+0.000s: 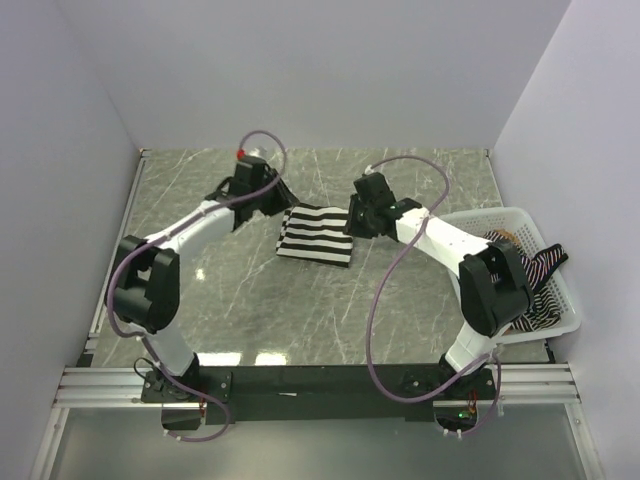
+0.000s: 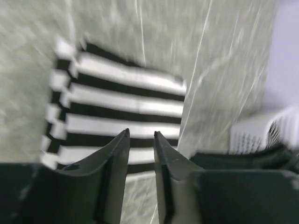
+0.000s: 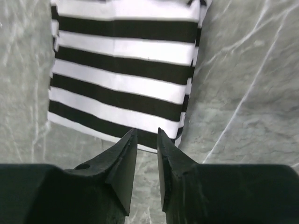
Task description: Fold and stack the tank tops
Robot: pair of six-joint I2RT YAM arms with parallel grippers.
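Bold-striped tank top: lying folded in a flat rectangle at the middle of the worktop; black and white bands facing up
Left gripper: hovering over the left edge of the fold; fingers standing a narrow gap apart; gripping nothing; this wrist view is blurring
Right gripper: hovering at the opposite edge; gap likewise narrow; nothing sitting between the fingers
Basket: sitting at the worktop's right edge; thin-striped top with black trim lying inside, spilling over the right rim
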